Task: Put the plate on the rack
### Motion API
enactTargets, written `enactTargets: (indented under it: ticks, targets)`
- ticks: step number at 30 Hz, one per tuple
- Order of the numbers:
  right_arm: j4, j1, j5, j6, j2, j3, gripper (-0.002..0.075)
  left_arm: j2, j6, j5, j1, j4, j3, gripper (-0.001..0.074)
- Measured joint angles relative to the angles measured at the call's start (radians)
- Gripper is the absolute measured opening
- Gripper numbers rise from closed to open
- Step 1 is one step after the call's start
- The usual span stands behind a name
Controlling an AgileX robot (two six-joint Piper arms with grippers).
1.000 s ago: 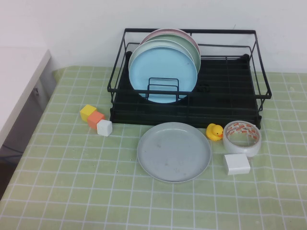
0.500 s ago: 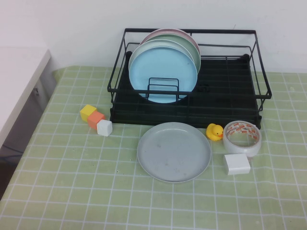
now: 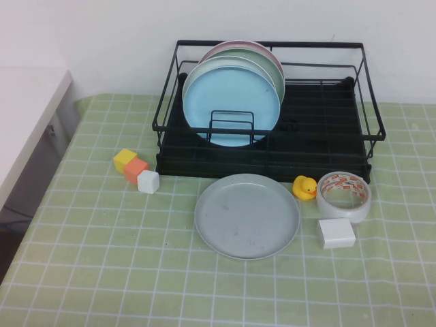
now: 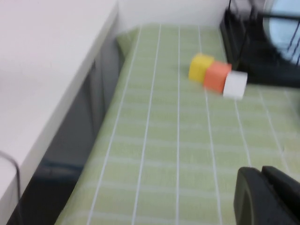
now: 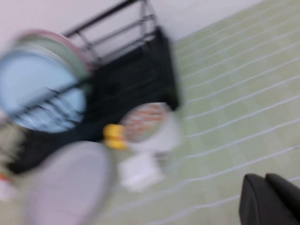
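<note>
Lying flat on the worktop (image 3: 102,272), grey plate (image 3: 247,215) before rack (image 3: 327,129); left end effector (image 4: 269,197), right end effector (image 5: 269,199) off it, fingers shut; best pinched by rim, tilted upright.

Plate (image 3: 247,216): matt, smooth light grey w/ faint specks, looks plastic. Rack (image 3: 327,129): thin black wire, looks like coated metal, slotted black base. Table cover (image 3: 102,259): matt green check cloth. Left gripper (image 4: 265,197) & right gripper (image 5: 269,199): dark matt bodies, high over the cloth, well away from plate.
</note>
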Motion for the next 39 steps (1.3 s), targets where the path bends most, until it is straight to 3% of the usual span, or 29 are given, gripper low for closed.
enactTargets:
  ticks: [5, 8, 16, 26, 29, 33, 36, 39]
  targets:
    - [0.296, 0.000, 0.004, 0.002, 0.000, 0.000, -0.0002, 0.000, -0.005, -0.198, 0.000, -0.130, 0.004, -0.0003]
    - [0.388, 0.000, -0.008, 0.003, 0.000, 0.000, -0.0002, 0.000, -0.053, -0.360, 0.000, -0.275, 0.004, -0.0003]
    - [0.427, 0.000, -0.129, -0.044, 0.000, 0.000, -0.0002, 0.000, -0.474, -0.563, 0.000, -0.653, 0.004, -0.0003]
    - [0.431, 0.000, -0.063, -0.210, 0.000, 0.000, -0.0002, 0.000, -0.580, -0.576, 0.000, -0.766, 0.004, -0.0003]
    - [0.431, 0.000, -0.050, -0.256, 0.000, 0.000, -0.0002, 0.000, -0.585, -0.470, 0.000, -0.667, -0.002, -0.0003]
    - [0.431, 0.000, -0.048, -0.289, 0.000, 0.000, -0.0002, 0.045, -0.505, -0.114, 0.000, -0.497, -0.156, -0.0002]
    - [0.431, 0.000, -0.048, -0.324, 0.000, 0.000, -0.0002, 0.164, -0.281, 0.145, 0.000, -0.419, -0.327, -0.0002]
    - [0.431, 0.000, -0.046, -0.338, 0.000, 0.000, -0.0002, 0.314, -0.083, 0.292, 0.000, -0.403, -0.498, -0.0003]
